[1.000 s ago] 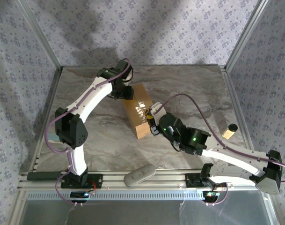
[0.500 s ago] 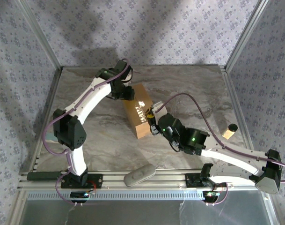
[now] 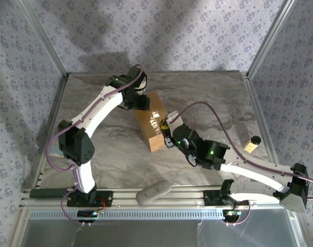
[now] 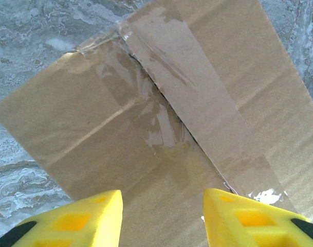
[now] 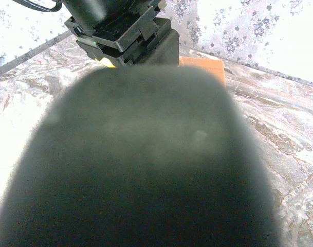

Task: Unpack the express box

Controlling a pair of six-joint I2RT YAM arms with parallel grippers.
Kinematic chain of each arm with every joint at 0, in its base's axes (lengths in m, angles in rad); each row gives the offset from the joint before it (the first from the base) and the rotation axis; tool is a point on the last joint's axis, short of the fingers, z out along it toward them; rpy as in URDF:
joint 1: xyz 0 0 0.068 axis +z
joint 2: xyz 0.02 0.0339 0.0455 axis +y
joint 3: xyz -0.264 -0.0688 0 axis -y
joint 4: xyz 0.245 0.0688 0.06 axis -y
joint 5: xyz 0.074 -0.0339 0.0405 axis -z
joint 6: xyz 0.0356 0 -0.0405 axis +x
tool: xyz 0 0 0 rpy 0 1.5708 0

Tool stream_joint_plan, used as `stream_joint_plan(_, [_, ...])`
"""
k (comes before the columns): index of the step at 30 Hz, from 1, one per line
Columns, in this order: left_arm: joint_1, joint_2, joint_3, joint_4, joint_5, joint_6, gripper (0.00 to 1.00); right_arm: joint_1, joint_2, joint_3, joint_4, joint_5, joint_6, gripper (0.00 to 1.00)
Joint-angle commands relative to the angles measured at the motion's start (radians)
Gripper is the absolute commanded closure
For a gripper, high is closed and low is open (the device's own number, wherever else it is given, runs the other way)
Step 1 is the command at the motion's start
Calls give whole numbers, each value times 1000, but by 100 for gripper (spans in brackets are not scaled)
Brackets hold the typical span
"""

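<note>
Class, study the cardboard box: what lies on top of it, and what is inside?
Clear tape runs along the flap seam on top of the express box, and the left end effector hangs open over it. The flaps lie shut, covering the inside, so contents are hidden.

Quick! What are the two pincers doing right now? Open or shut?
Left pincer: open above the cardboard box, holding nothing.
Right pincer: at the box's edge; nearly shut, holding an object.
</note>
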Motion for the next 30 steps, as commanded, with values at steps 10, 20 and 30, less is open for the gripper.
stream_joint_plan(10, [-5, 64, -37, 5, -44, -3, 56, -12, 8, 51, -89, -16, -45, 100])
stream_joint_plan(20, [-7, 53, -55, 17, -57, -6, 57, -29, -35, 67, -118, -14, -48, 100])
stream_joint_plan(30, [-6, 49, -54, 13, -76, 1, 58, -64, -74, 72, -133, -33, -30, 100])
